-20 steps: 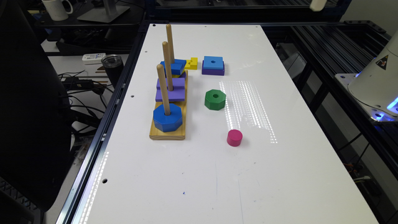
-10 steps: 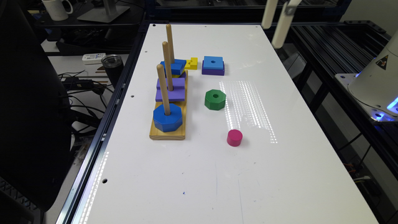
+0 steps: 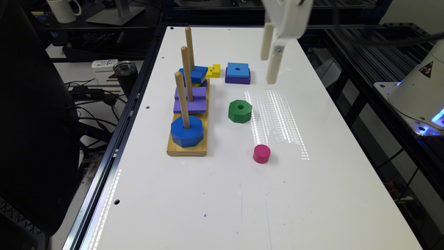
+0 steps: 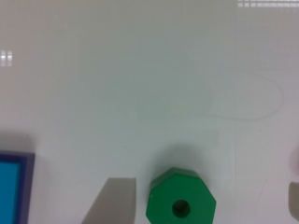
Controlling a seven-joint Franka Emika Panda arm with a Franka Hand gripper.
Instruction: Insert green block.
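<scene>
My tool [image 3: 270,67] hangs high in the upper right of the exterior view, fingers apart and holding nothing. The green block [image 3: 240,110], eight-sided wood with a round hole, lies flat on the smooth white table [image 3: 215,194].

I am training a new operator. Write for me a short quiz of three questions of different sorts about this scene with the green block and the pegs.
1. True or false: the green block already sits on a peg.
2. Multiple choice: which thing is threaded on the nearest peg of the wooden base in the exterior view? A) pink cylinder B) blue octagonal block C) yellow piece
3. Short answer: is the gripper open or shut, and does it touch the green block?

Key
1. False. It lies flat on the white table, apart from the base.
2. B, the blue octagonal block.
3. Open. It hangs above the table and touches nothing.
</scene>
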